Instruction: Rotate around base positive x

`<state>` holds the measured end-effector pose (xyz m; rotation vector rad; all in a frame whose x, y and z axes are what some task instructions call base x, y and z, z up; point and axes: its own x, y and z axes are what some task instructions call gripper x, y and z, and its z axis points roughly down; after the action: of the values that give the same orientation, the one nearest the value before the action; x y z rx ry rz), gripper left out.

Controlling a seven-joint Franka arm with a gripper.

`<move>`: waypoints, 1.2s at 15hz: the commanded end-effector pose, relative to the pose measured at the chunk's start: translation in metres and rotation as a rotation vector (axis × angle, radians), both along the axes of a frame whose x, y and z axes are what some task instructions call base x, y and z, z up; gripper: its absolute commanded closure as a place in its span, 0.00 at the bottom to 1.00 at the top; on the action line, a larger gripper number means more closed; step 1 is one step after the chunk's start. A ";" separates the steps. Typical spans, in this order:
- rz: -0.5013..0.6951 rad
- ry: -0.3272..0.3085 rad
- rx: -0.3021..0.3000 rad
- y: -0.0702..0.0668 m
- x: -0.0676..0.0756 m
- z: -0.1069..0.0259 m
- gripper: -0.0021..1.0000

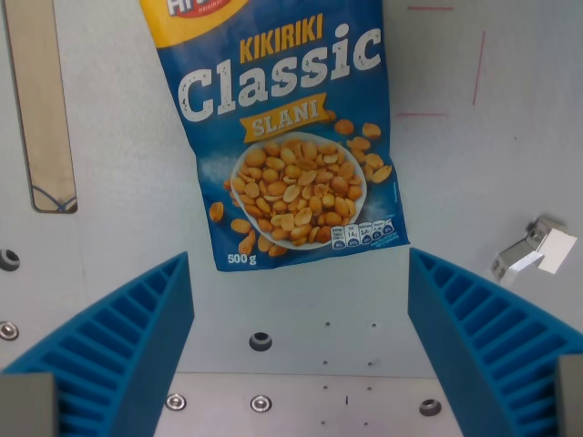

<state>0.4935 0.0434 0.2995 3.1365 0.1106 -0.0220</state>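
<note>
A blue peanut bag (287,137) printed "KIKIRIKI Classic SLANI 500 g" lies flat on the pale grey table, filling the upper middle of the wrist view and running off the top edge. My gripper (301,314) hangs above the table just below the bag's lower edge. Its two blue ribbed fingers, the left one (127,350) and the right one (492,332), stand wide apart at the bottom corners. The gripper is open and nothing lies between the fingers.
A narrow wooden strip (41,100) sits in a slot at the wrist view's left. A small white and grey bracket (533,250) stands at the right. Screws and holes (260,342) dot the plate below. Thin red lines (478,55) mark the table top right.
</note>
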 end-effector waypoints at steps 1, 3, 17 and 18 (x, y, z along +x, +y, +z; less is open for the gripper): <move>0.000 -0.004 0.014 0.000 0.000 0.002 0.00; 0.000 -0.004 0.040 0.000 0.000 0.002 0.00; 0.001 -0.003 0.227 0.000 0.000 0.002 0.00; 0.001 -0.003 0.240 0.000 0.000 0.002 0.00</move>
<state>0.4935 0.0479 0.3000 3.2157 0.0937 -0.0247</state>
